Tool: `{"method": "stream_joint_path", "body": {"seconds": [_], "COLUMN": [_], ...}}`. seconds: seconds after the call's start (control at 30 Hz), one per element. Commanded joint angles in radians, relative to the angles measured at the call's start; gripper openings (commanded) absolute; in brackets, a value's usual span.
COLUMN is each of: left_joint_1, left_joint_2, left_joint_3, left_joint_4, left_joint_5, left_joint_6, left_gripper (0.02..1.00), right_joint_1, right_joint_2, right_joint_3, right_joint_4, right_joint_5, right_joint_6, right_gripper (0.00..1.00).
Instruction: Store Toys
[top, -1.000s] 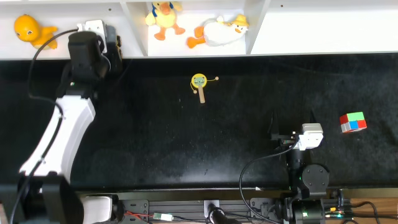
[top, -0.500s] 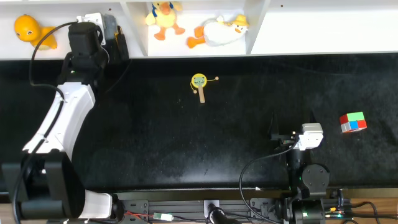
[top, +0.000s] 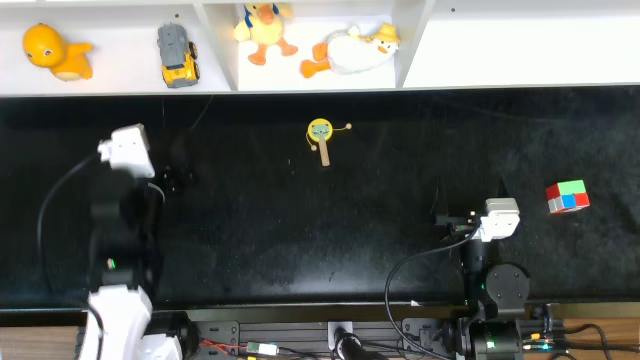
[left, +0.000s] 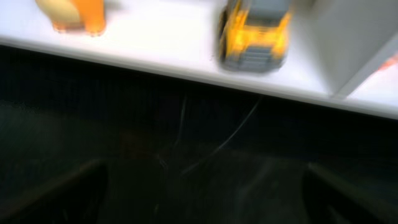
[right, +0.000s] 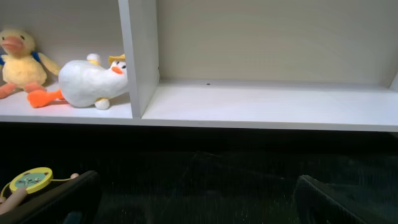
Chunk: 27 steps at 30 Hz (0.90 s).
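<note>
One toy truck on shelf, long axis front-to-back, beside orange duck

Left gripper and right gripper both low, level and empty (fingers spread wide apart).

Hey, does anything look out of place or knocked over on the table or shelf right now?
Nothing is damaged or spilled. The white plush goose lies on its side in the middle shelf compartment, and the small yellow rattle drum and multicoloured cube sit loose on the black mat, unstored.
</note>
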Motion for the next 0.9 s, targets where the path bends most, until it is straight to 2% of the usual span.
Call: {"method": "stream_joint_path", "body": {"seconds": [0.03, 0.27, 0.57, 0.7, 0.9], "left_joint_1": [-0.018, -0.112, -0.082, -0.079, -0.064], "left_joint_2": [-0.259, -0.513, -0.855, -0.873, -0.873], "left_joint_3": [-0.182, -0.339, -0.408, -0.408, -0.408], "left_joint_4": [0.245, 0.311, -0.001, -0.156, -0.153], "left_joint_5": [0.133, 0.129, 0.076, 0.052, 0.042], "left_joint_6": [-0.020, 0.155, 0.155, 0.155, 0.155], "left_gripper": [0.996, 0.998, 0.998, 0.998, 0.998], "right_joint_1": [0.005, 0.005, 0.005, 0.005, 0.005], "right_joint_2": [-0.011, -0.011, -0.011, -0.011, -0.011], "right_joint_3": [-0.013, -0.013, -0.013, -0.013, -0.013], "right_joint_4": [0.005, 0.005, 0.005, 0.005, 0.005], "right_joint_5": [-0.007, -0.007, -0.007, -0.007, -0.007], "right_joint_6": [0.000, 0.000, 0.000, 0.000, 0.000], "right_gripper": [0.993, 0.993, 0.993, 0.993, 0.993]}}
